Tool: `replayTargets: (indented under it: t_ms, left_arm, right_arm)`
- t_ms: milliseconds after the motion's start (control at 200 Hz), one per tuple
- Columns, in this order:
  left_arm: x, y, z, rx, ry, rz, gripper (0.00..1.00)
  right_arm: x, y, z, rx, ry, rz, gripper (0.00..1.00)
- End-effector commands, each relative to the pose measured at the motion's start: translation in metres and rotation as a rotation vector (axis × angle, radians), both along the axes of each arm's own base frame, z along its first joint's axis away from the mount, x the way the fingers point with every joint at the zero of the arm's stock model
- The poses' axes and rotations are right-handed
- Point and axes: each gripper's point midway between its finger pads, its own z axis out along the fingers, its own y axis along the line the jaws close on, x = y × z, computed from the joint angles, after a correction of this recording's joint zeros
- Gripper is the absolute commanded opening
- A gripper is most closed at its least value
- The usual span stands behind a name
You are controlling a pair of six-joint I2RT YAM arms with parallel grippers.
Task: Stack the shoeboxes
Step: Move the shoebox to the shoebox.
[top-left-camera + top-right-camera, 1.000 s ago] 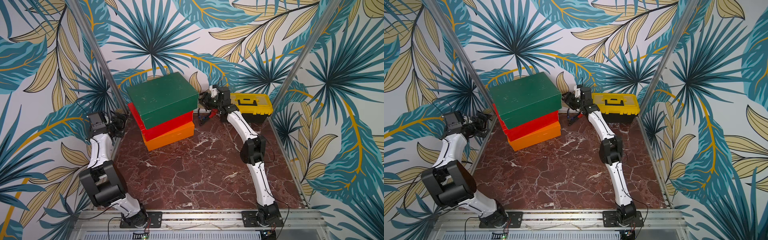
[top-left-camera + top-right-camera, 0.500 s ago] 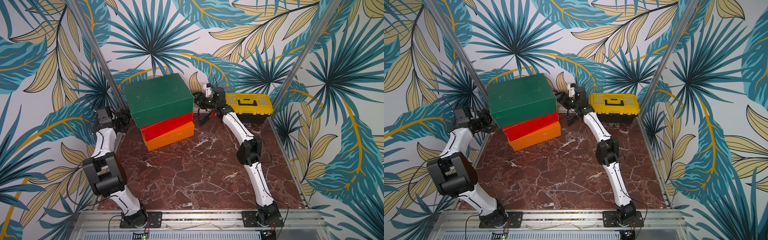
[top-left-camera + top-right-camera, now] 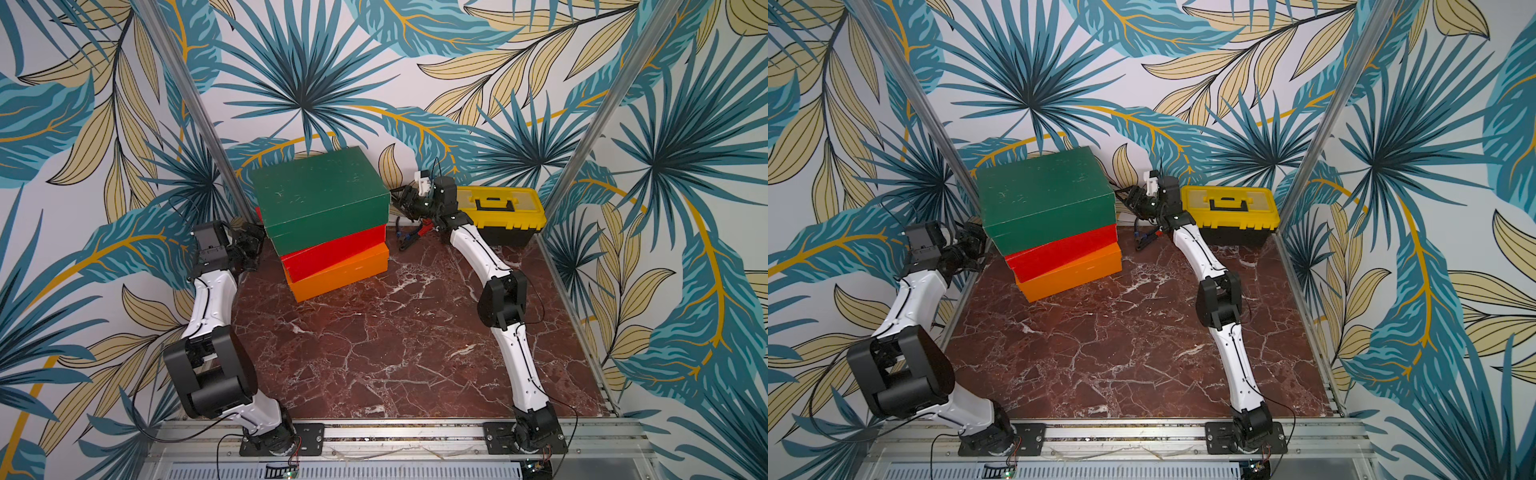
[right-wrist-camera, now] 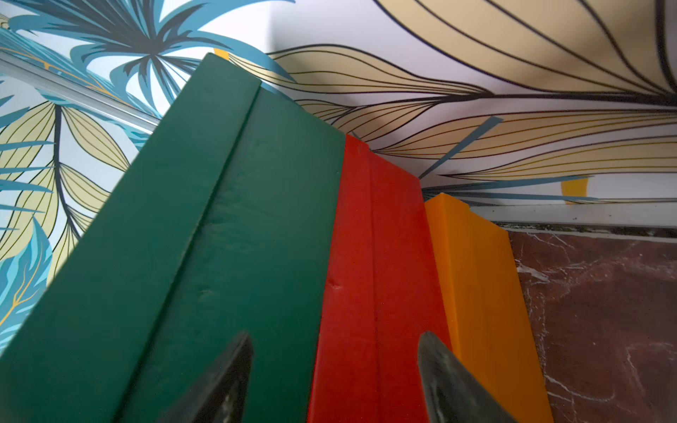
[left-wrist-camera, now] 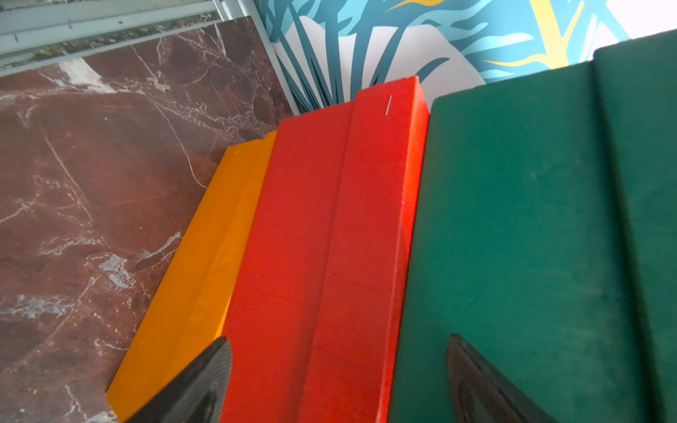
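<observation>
Inspecting the shoebox stack: three high, both claws released

Location: back left part of the red-brown marble-patterned worktop (image 3: 374, 332), close to the leaf-patterned rear wall. The orange rectangular lidded shoebox (image 3: 345, 272) sits on the worktop. The red lidded shoebox (image 3: 332, 249) lies on it. The dark green lidded shoebox (image 3: 320, 195), its top scuffed, lies uppermost.

The left claw (image 3: 254, 244) faces the stack's left end. Its wrist view shows the fingers (image 5: 205, 370) spread wide and grasping nothing. The right claw (image 3: 402, 200) faces the right end, level with the green box, fingers (image 4: 439, 366) likewise apart and empty. Contact with the boxes cannot be determined for either claw.

A yellow-lidded black plastic toolbox (image 3: 498, 210) stands at the back right, just beside the right wrist and apart from the stack.
</observation>
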Motion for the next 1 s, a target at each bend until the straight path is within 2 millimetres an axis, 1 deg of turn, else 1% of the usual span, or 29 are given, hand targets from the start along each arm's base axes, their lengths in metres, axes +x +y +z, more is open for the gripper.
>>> replayTargets:
  t_ms: [0, 100, 175, 230, 290, 371, 501, 606, 696, 811, 911, 996]
  left_arm:
    - [-0.005, 0.006, 0.005, 0.005, -0.031, 0.023, 0.92]
    - [-0.017, 0.018, 0.0, -0.02, -0.022, 0.063, 0.92]
    - [-0.025, 0.028, -0.004, -0.035, -0.027, 0.092, 0.92]
    - [-0.03, 0.034, -0.008, -0.044, -0.021, 0.115, 0.92]
    - [-0.032, 0.036, -0.011, -0.053, -0.025, 0.122, 0.92]
    - [-0.029, 0.034, -0.014, -0.069, -0.023, 0.11, 0.92]
    - [-0.024, 0.029, -0.018, -0.094, -0.019, 0.081, 0.92]
    - [-0.018, 0.023, -0.016, -0.081, -0.023, 0.059, 0.92]
    - [-0.015, 0.019, -0.021, -0.094, -0.01, 0.05, 0.92]
    - [-0.01, 0.013, -0.029, -0.101, 0.007, 0.036, 0.92]
    - [-0.004, 0.002, -0.032, -0.092, 0.014, 0.008, 0.92]
    - [0.0, -0.008, -0.039, -0.095, 0.03, -0.012, 0.92]
  right_arm:
    - [-0.004, 0.006, -0.001, 0.041, -0.016, 0.033, 0.68]
    - [-0.004, -0.011, 0.005, 0.021, -0.019, -0.026, 0.63]
    - [0.0, -0.026, 0.003, 0.023, 0.001, -0.065, 0.56]
    - [0.006, -0.036, -0.008, 0.01, 0.042, -0.093, 0.51]
    - [0.012, -0.04, -0.021, 0.01, 0.079, -0.109, 0.43]
    - [0.017, -0.034, -0.035, 0.031, 0.103, -0.084, 0.37]
    - [0.02, -0.017, -0.05, 0.057, 0.121, -0.042, 0.35]
    - [0.013, -0.001, -0.052, 0.04, 0.102, -0.015, 0.36]
    - [0.006, 0.012, -0.05, 0.014, 0.086, 0.002, 0.36]
    - [0.0, 0.019, -0.05, 0.004, 0.088, 0.013, 0.36]
    - [-0.005, 0.026, -0.054, 0.003, 0.094, 0.033, 0.36]
    - [-0.013, 0.035, -0.057, 0.002, 0.102, 0.059, 0.36]
